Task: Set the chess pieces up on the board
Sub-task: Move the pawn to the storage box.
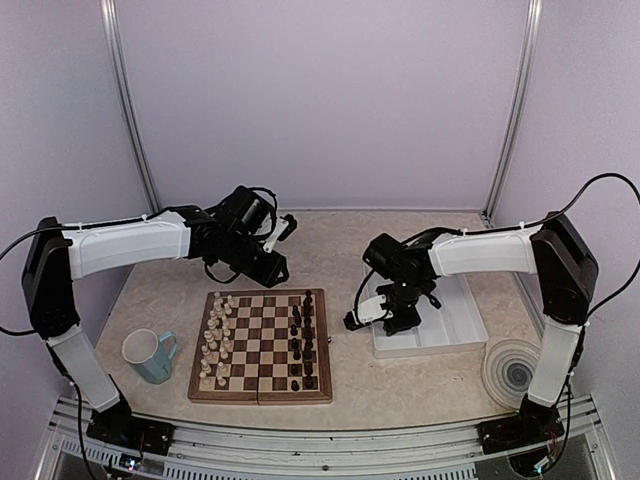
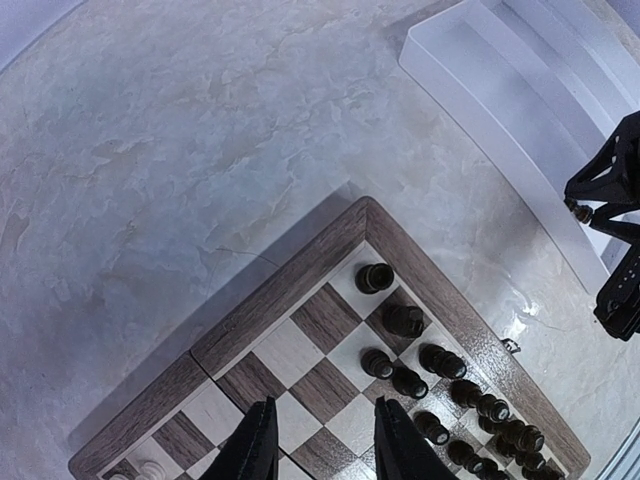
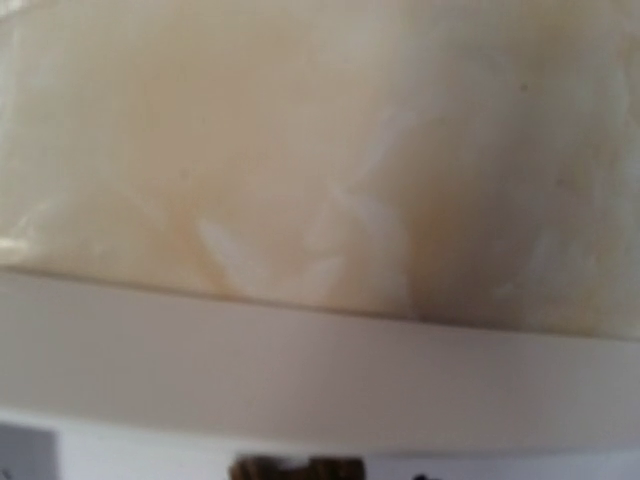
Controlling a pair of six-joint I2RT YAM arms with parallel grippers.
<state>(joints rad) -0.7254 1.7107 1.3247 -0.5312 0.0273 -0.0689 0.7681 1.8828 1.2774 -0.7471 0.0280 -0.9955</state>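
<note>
Your left gripper (image 2: 325,415) hangs over the far edge of the board (image 1: 262,345), jaws partly apart, nothing between them. Your right gripper (image 1: 402,322) sits low over the white tray (image 1: 455,322) near the right edge of the table (image 1: 340,250); can't tell its grip, wrist view too blurred. The dark pieces (image 1: 303,340) stand in two rows along the board's right edge, the white pieces (image 1: 218,340) along its left.

On the desk (image 1: 330,250) the board (image 1: 262,347), chess pieces (image 1: 303,343) along its right side, lies between a mug (image 1: 150,356) on the left and a tray (image 1: 468,336) on the right.
</note>
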